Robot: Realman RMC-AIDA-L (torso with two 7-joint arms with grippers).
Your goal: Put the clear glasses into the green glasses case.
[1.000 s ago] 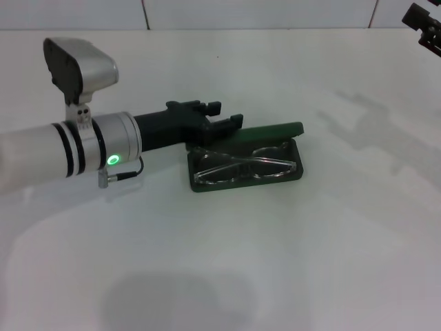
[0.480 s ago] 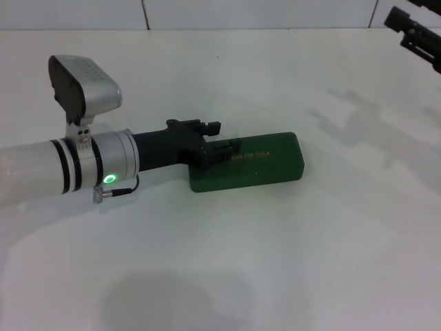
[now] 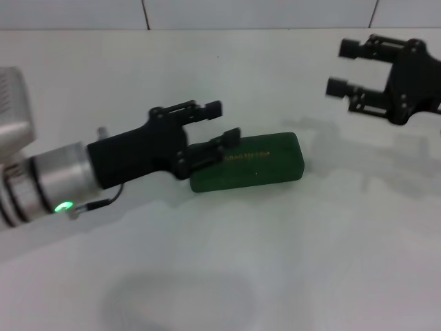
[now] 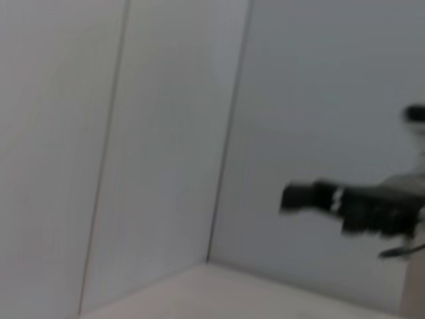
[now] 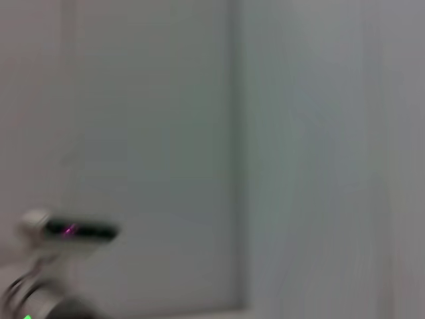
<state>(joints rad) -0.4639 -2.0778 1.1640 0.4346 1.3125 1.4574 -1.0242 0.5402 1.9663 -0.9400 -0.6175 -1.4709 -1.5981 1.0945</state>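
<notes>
The green glasses case lies shut on the white counter at the middle of the head view, gold lettering up, and the clear glasses are out of sight; I judge they are inside it, though a closed lid shows nothing. My left tool sits just left of centre, fingers spread wide and holding nothing, the lower finger over the case's left end; whether it touches the lid I cannot tell. My right tool hangs in the upper right of the frame, well apart from the case, also spread wide and empty. The case looks like a stiff, light hard shell with smooth sides that could slide on this counter, so if I took it up I would pinch across its short width near the middle, not at a rounded corner. The glasses, if handled, I would expect to be thin, slick plastic that scratches and flexes, best held by the bridge. The counter is plain, glossy white, and pale tiled wall runs along the top edge.
</notes>
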